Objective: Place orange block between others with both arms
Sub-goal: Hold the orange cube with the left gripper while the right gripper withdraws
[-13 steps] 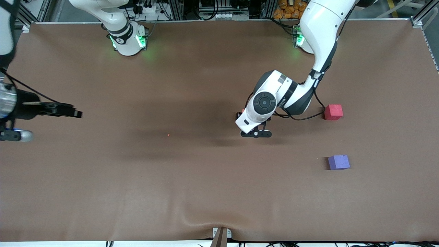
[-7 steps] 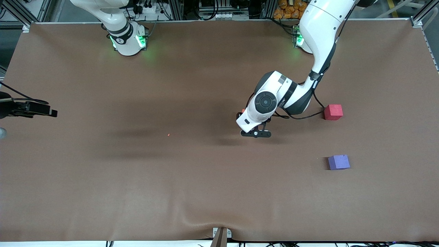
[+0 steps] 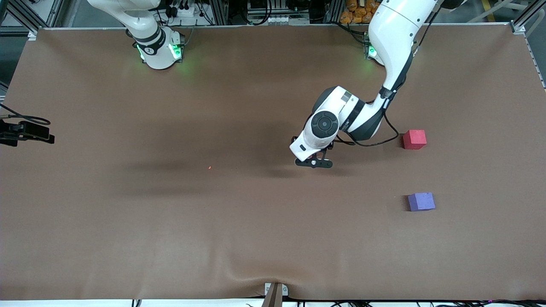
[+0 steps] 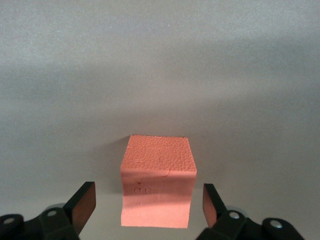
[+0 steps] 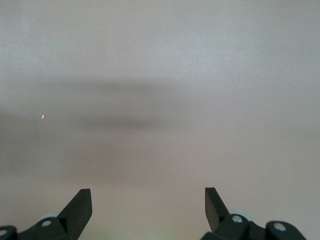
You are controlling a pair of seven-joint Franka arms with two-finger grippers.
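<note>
At the right arm's end of the table, the right gripper (image 3: 38,137) hangs at the very edge of the front view, over bare brown table (image 3: 170,221); its wrist view shows both fingers (image 5: 80,205) spread wide with nothing between them, only cloth and a tiny orange speck (image 5: 43,117). This arm waits well apart from all three blocks. Toward the middle of the table, the left gripper (image 4: 148,206) is down low over the orange block (image 4: 157,182), which rests on the table and is hidden under the wrist in the front view. In the left wrist view the block sits squarely between the spread fingers (image 4: 84,202), a clear gap on each side, so nothing is pinched yet. That is the relation the coming move turns on: the block lies directly in line with the gripper, its flat sides facing the finger pads, and being a cube it has no long axis to line up with. The left arm is by far the nearer one, so it looks set to close and lift. Toward the left arm's end stand the red block (image 3: 414,139) and, nearer the front camera, the purple block (image 3: 421,201), well apart, with open table between them for the orange one.
</note>
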